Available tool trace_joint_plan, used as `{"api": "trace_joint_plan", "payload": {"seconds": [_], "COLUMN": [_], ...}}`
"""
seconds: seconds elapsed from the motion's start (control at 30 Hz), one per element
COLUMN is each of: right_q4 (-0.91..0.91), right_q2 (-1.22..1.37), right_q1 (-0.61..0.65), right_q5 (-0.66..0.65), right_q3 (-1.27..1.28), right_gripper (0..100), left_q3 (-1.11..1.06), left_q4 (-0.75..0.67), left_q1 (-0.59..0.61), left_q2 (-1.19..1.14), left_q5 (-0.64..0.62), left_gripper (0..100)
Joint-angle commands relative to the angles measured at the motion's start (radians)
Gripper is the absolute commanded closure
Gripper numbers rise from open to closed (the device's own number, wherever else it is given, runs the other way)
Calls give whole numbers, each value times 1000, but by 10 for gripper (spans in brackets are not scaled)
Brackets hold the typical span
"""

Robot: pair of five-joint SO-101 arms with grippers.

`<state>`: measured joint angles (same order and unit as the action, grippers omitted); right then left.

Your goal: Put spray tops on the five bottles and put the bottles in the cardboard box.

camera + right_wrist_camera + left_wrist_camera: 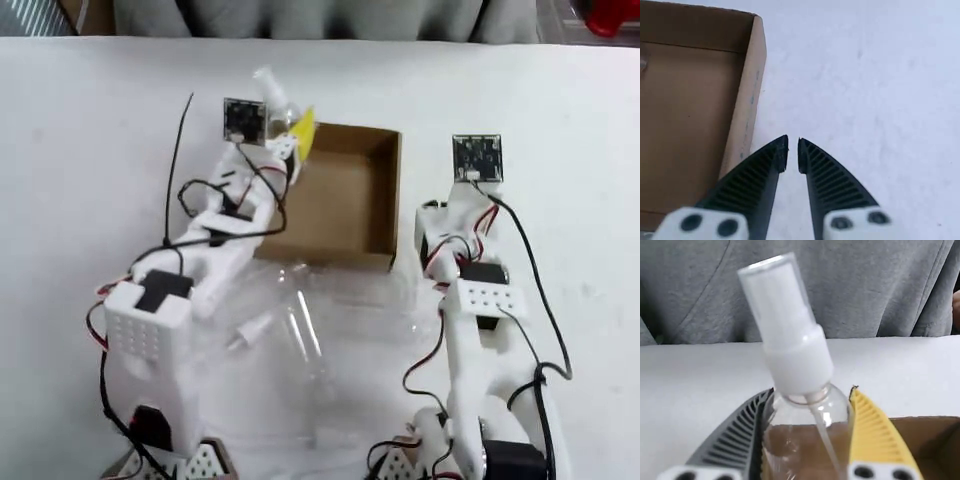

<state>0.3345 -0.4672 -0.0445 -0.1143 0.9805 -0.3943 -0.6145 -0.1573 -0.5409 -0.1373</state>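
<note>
Clamping a clear bottle (805,445) at the shoulder, L jaws are shut on it: grey finger (735,440) on one side, yellow finger (875,435) on the other, both tight against the clear wall, w/ the jaws held apart only as far as the bottle is wide. White spray top (790,330) sits on the neck, dip tube showing down inside; bottle is tilted, not upright. From the high view the held bottle is at the far L corner of the cardboard box (335,200), top leaning out away from the box, body approx over the corner rim; can't tell if it touches the cardboard. L arm runs diagonally up to there & covers the box's near L corner. R jaws are almost together, only a thin slit btwn the black tips, gripping nothing, hanging over bare counter (865,75) just beside the box's R wall, outside it; that wall stands btwn the tips & the box floor. Box is open-topped, brown, set mid-counter btwn the 2 arms. On the near side of the box, btwn the arm bases, clear bottles (300,320) lie on their sides close together, hard to count since they're see-through; a loose white spray top (250,333) lies just beside them, near the L arm. Black cable (178,160) sticks up from the L arm; red & black wires loop along both arms
</note>
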Motion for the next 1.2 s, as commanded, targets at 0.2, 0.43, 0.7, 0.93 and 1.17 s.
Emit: {"api": "trace_joint_plan", "payload": {"seconds": [0.2, 0.43, 0.7, 0.93, 1.17], "right_q4": [-15, -15, -15, -15, -15], "right_q2": [-2, 4, 5, 5, 5], "right_q1": [-5, -2, -1, -1, 1], "right_q5": [-14, -14, -15, -15, -15], "right_q3": [-61, -61, -61, -61, -61], "right_gripper": [981, 981, 981, 981, 981], "left_q3": [112, 114, 110, 104, 106], "left_q4": [-34, -40, -40, 3, 14], "left_q1": [-16, -18, -18, -10, -8], "left_q2": [-50, -79, -74, -73, -71], "left_q5": [118, 118, 117, 110, 118], "left_gripper": [980, 980, 948, 802, 800]}}
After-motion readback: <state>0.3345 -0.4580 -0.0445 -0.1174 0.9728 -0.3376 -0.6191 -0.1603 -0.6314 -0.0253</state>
